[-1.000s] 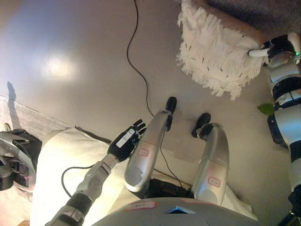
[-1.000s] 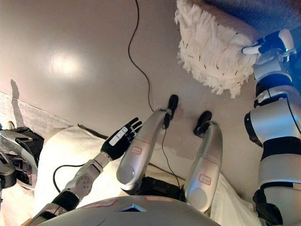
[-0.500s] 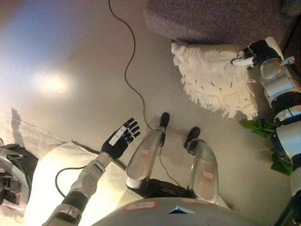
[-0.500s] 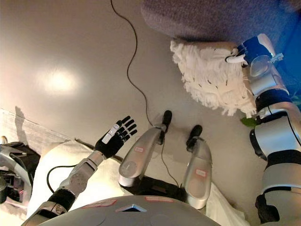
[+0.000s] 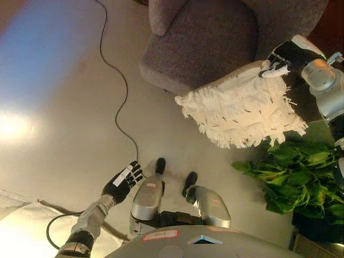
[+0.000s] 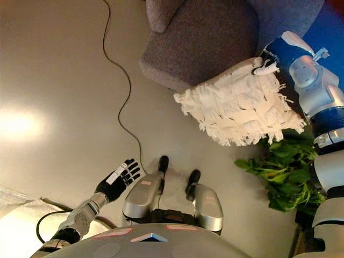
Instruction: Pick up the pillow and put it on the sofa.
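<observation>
Nearest you, your left hand (image 5: pixel 122 183) hangs low over the bare floor, well short of the grey fabric sofa (image 5: pixel 215 37), its fingers straight and spread, holding nothing. To the right of it and just in front of the sofa stands a leafy green plant (image 5: pixel 293 172). The white fringed pillow (image 5: pixel 242 110) hangs in the air above the floor, its upper edge overlapping the sofa's front edge, the plant just below it. Your right hand (image 5: pixel 284 56) pinches the pillow's top corner, fingers curled round the cloth, right beside the sofa's seat.
</observation>
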{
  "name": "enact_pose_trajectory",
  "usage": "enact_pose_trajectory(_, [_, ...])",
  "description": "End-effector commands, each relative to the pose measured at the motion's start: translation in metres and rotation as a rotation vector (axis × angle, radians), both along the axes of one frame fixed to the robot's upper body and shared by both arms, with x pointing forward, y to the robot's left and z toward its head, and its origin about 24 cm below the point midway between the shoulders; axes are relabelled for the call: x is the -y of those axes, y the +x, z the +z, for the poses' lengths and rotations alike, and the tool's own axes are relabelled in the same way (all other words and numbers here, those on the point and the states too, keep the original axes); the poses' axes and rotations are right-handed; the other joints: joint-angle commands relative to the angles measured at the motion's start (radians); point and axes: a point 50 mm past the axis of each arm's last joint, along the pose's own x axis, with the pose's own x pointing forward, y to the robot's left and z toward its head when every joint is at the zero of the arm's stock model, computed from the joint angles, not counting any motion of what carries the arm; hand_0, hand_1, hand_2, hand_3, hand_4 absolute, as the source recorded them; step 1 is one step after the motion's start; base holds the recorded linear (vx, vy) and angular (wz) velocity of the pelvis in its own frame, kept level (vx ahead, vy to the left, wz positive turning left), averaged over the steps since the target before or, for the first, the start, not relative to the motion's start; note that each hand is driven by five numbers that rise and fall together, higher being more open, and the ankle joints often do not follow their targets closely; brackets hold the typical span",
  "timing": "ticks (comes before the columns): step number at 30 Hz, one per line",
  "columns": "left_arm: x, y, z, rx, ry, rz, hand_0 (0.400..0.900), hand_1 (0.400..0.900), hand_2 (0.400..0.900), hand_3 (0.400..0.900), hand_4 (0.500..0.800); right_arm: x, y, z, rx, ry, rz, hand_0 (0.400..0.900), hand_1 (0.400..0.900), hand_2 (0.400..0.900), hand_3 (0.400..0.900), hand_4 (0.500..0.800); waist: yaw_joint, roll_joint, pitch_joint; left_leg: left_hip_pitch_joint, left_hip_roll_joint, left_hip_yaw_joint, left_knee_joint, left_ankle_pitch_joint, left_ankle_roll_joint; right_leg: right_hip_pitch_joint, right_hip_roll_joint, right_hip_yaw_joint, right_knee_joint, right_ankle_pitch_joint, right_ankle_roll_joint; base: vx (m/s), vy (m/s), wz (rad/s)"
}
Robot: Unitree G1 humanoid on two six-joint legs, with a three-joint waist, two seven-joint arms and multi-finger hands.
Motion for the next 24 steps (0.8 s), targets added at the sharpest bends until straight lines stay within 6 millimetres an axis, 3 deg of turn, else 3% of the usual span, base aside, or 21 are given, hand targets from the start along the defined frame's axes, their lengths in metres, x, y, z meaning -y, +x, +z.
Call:
enact_pose_trajectory(1, [0.005,-0.033,-0.014,-0.108,0.014,-0.037,0.9,0.9,0.9,0.9,0.8,-0.011,-0.008,0.075,0.226,-0.083,0.146,0.4,0.4,0.4,0.4,0.5,-0.008,-0.032,-0.204,0.01,0.009,0.021,0.046,-0.102,-0.039,0.046,0.038,-0.022,-0.012,-0.028,0.002,0.07,-0.009,-0.07])
enact_pose_trajectory(6, [0.006,-0.038,-0.02,-0.162,0.015,-0.025,0.9,0.9,0.9,0.9,0.8,-0.042,-0.009,0.104,0.273,-0.095,0.281,0.4,0.4,0.4,0.4,0.5,-0.027,-0.046,-0.246,0.055,0.009,0.022,0.017,-0.104,-0.043,0.078,0.041,-0.009,-0.041,-0.016,0.012,0.05,-0.011,-0.06])
enact_pose_trajectory(11, [0.007,-0.042,-0.024,-0.205,0.021,-0.012,0.9,0.9,0.9,0.9,0.8,-0.05,-0.008,0.138,0.338,-0.102,0.277,0.4,0.4,0.4,0.4,0.5,-0.026,-0.059,-0.275,0.084,0.007,0.014,-0.004,-0.109,-0.05,0.099,0.043,-0.006,-0.074,-0.001,0.018,0.11,-0.018,0.03])
enact_pose_trajectory(16, [0.009,-0.055,-0.029,-0.251,0.03,-0.029,0.9,0.9,0.9,0.9,0.8,-0.04,-0.002,0.17,0.399,-0.08,0.168,0.4,0.4,0.4,0.4,0.5,0.013,-0.074,-0.295,0.093,0.002,-0.007,-0.036,-0.098,-0.059,0.125,0.044,-0.025,-0.131,0.022,0.025,0.15,-0.03,0.14])
enact_pose_trajectory(24, [0.0,-0.068,-0.029,-0.276,0.062,-0.052,0.9,0.9,0.9,0.9,0.8,-0.011,0.0,0.194,0.391,-0.069,-0.052,0.4,0.4,0.4,0.4,0.5,0.08,-0.085,-0.29,0.061,-0.007,-0.051,-0.102,-0.046,-0.071,0.126,0.046,-0.059,-0.219,0.067,0.037,0.08,-0.037,0.22])
